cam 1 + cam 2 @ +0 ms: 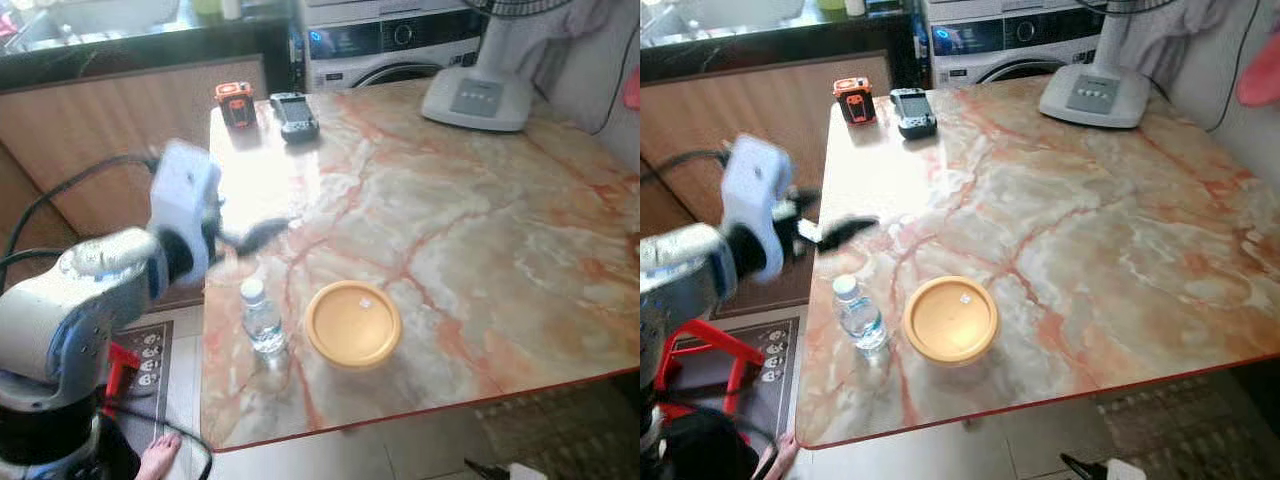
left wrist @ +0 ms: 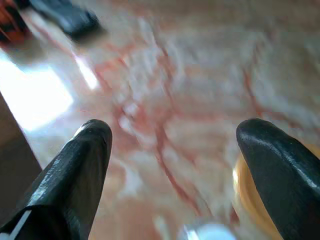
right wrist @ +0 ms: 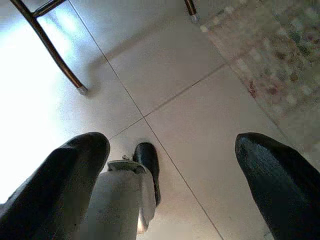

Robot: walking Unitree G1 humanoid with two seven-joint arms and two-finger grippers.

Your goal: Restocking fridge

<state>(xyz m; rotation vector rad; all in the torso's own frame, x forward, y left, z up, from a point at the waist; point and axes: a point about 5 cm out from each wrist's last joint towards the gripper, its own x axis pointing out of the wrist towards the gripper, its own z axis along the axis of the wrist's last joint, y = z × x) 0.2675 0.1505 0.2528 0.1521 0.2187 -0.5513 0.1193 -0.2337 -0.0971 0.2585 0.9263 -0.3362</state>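
On the pink-veined marble table [image 1: 480,230], near its front left corner, a small clear plastic water bottle with a white cap [image 1: 262,320] stands upright. Just beside the bottle, toward the table's middle, sits a round orange-yellow lidded container [image 1: 353,323]; the two look close but whether they touch cannot be told. Above the bottle, toward the table's far side, the left gripper [image 1: 262,234] reaches in over the table's left edge, its silver arm and white wrist block blurred by motion. In the left wrist view its two black fingers [image 2: 82,170] stand wide apart with nothing between them, the marble below, the rim of the orange-yellow container by one finger and the bottle's cap at the frame edge.

At the table's far left corner lie a small orange-and-black device [image 1: 234,103] and a dark grey handheld device [image 1: 293,114], side by side. At the far right of the table stands the white base of a fan [image 1: 476,98]. Beyond the table is a white washing machine [image 1: 385,45].

The right gripper [image 3: 175,190] hangs below the table over pale floor tiles [image 3: 175,90], its fingers spread apart and empty, with a dark shoe [image 3: 147,167] beneath it.
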